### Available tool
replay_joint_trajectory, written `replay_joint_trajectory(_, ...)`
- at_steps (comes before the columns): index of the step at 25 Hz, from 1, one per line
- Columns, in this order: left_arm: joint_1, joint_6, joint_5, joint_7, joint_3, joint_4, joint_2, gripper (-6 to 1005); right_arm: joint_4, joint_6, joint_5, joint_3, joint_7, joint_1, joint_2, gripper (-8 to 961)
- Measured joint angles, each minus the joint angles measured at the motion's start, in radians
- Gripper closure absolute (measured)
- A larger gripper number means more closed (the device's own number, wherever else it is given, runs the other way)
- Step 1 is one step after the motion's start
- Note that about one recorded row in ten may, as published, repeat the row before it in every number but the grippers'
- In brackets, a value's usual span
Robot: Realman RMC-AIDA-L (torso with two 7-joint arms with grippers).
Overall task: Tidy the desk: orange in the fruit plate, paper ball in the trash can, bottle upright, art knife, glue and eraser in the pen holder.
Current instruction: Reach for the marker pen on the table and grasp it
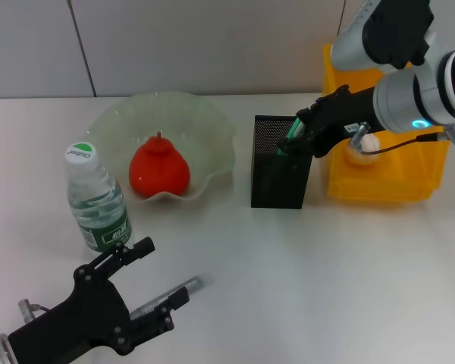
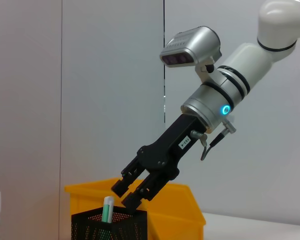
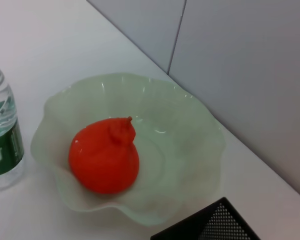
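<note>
On the white worktop (image 1: 303,273) we see the pale green fruit plate (image 1: 205,121) with the orange (image 1: 159,168) lying in it, a red-orange fruit with a small stem nub. Just beside the plate, on its left, the bottle (image 1: 97,201) stands upright; its green cap carries white writing we cannot read, and its green label shows white lettering. To the right of the plate stands the black mesh pen holder (image 1: 279,171), and touching or just beside it on the far right is the yellow trash can (image 1: 387,178), with a whitish paper ball (image 1: 362,150) inside it. Our right hand (image 2: 128,193) hangs over the rim of the pen holder, fingers spread slightly apart, just beside a white and green stick (image 2: 107,208) that stands in the holder; we cannot tell whether this is the glue. Our left hand (image 1: 163,282) lies low near the front edge, fingers spread and pinching nothing.
</note>
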Motion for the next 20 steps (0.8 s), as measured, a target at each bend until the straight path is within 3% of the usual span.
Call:
replay_joint_trajectory(5,0.000,0.002,0.000,-0.001,0.000,0.001,0.001,172,0.111,-0.001,0.062,-0.001,-0.015,-0.083,0.001,386)
replay_joint_trajectory(9,0.001,0.003,0.000,-0.001,0.000,0.002,-0.001,172,0.219,-0.002,0.268,0.006,-0.140,-0.209,-0.002,261)
replay_joint_trajectory(12,0.002,0.010,0.000,-0.001,0.000,0.002,-0.001,173,0.268,-0.002,0.447,0.007,-0.288,-0.321,-0.001,260)
replay_joint_trajectory(17,0.010,0.053,-0.002,-0.003,-0.008,0.008,0.002,173,0.216,-0.064,0.863,0.022,-0.682,-0.523,0.001,245)
replay_joint_trajectory(20,0.019,0.065,-0.007,-0.007,-0.011,0.022,0.003,172,0.118,-0.203,1.018,0.089,-0.808,-0.570,0.001,225)
